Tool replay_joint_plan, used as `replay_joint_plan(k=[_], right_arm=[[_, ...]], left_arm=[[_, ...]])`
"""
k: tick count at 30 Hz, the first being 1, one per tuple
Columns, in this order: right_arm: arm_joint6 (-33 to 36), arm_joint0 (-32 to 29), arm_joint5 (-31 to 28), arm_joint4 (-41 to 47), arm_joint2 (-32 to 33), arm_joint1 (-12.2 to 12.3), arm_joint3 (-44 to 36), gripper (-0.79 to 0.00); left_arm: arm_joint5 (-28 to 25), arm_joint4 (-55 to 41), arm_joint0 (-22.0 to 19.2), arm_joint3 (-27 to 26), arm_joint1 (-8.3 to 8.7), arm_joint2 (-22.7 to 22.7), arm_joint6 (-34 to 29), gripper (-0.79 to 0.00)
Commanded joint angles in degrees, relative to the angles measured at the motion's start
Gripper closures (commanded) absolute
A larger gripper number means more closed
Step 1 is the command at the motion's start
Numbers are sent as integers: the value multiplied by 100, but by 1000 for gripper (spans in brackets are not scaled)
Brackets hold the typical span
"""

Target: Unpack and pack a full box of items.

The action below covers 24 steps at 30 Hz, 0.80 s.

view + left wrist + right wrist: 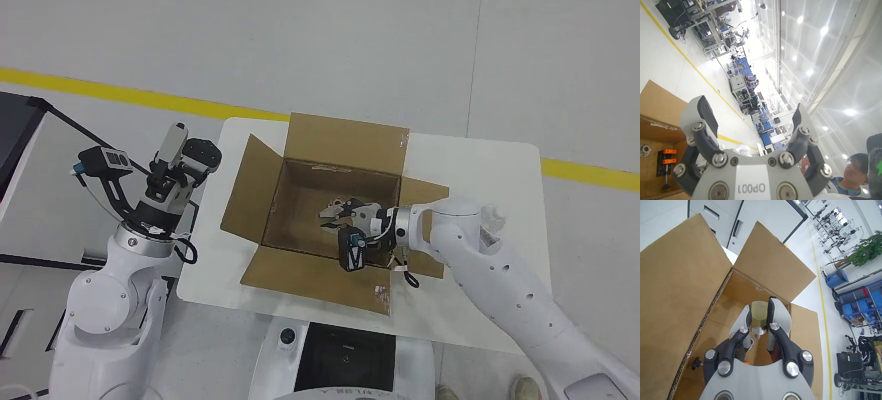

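The right tool [330, 211] is above the open cardboard box [345, 142] on the white bench [480, 170]. Its two fingers are shut tight on a pale yellow plug [758, 311] with a metal bolt sticking out of one end. The fingers pinch the round yellow part from both sides. The plug looks to be held up off the box floor.

The left tool [749, 103] is off to the side of the box, up in the air, pointing out across the room and a little upward. Its fingers are spread wide and there is nothing in them.

What could go wrong? The plug is round and looks smooth. It could slip or turn in the fingers, most of all if the arm jerks. The bolt end may be heavier, and that could tip the plug down. If it falls, it could land on the things lying in the box, a metal ring [752, 341] and a black clamp with orange bits [665, 161].

The box walls and flaps are close below the arm. If the arm moves off too low, the tool or the plug could bump a flap. That could drag the box along the bench or knock the plug loose. Lifting straight up and slowly looks safest. The left tool is well away, so I think the two arms are not likely to bump.
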Motion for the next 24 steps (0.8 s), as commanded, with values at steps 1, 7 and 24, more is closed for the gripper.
replay_joint_plan(k=[1,7,24], right_arm=[[2,2,0,-2,0,0,1,0],[2,2,0,-2,0,0,1,0],[868,-2331,1291,949,2336,380,-1952,0]], left_arm=[[0,0,0,0,0,0,0,-785],[0,0,0,0,0,0,0,-785],[0,0,0,0,0,0,0,-785]])
